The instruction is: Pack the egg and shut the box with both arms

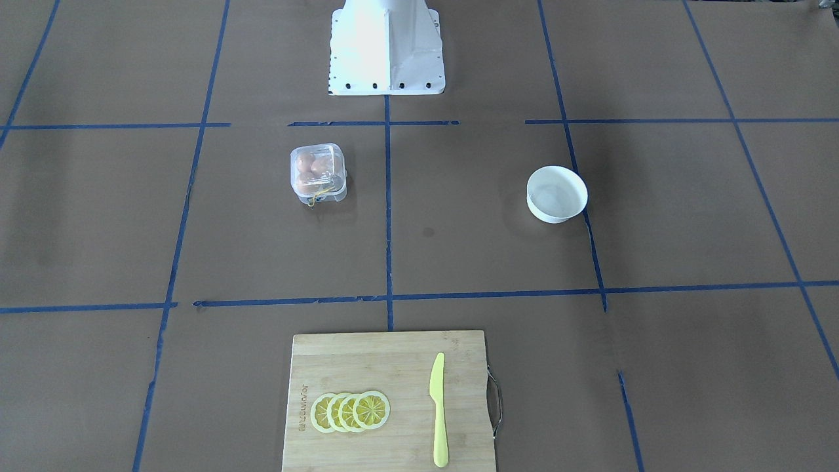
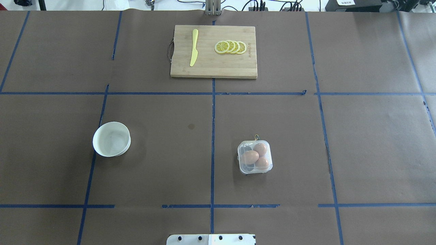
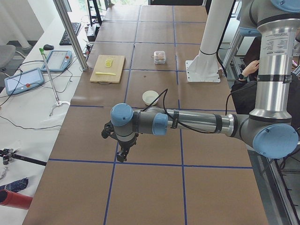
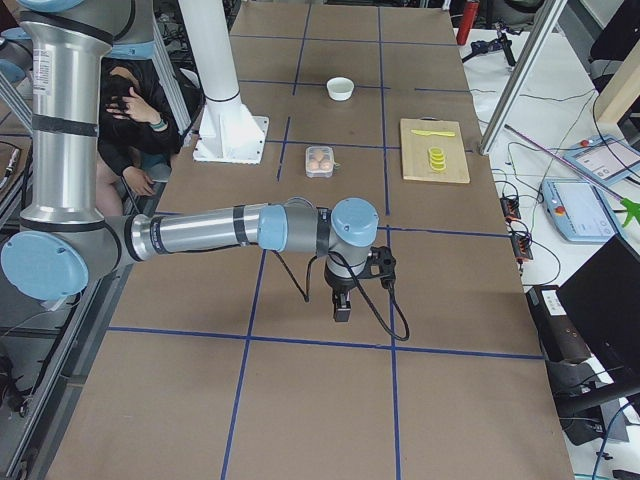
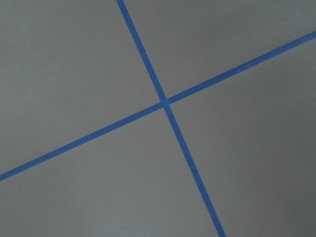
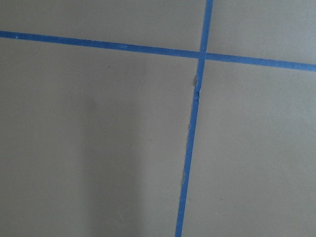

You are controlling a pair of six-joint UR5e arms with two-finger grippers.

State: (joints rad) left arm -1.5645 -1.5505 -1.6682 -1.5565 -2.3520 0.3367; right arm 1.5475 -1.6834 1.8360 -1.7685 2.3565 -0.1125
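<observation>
Box [image 2: 255, 157], three eggs [image 2: 250, 157] inside, fourth cell [image 2: 245, 149] indistinct

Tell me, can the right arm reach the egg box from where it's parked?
Probably yes. The right arm hangs over bare paper, and no object shows between its jaws and the box, which sits on that arm's side.

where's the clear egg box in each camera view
Front-facing: box left of centre, upper half.
Overhead: box right of centre, lower half.
Exterior left: box small, top centre.
Exterior right: box upper centre.
Wrist views: not in it.
Shared landmark: white bowl, across the central tape line.
</observation>
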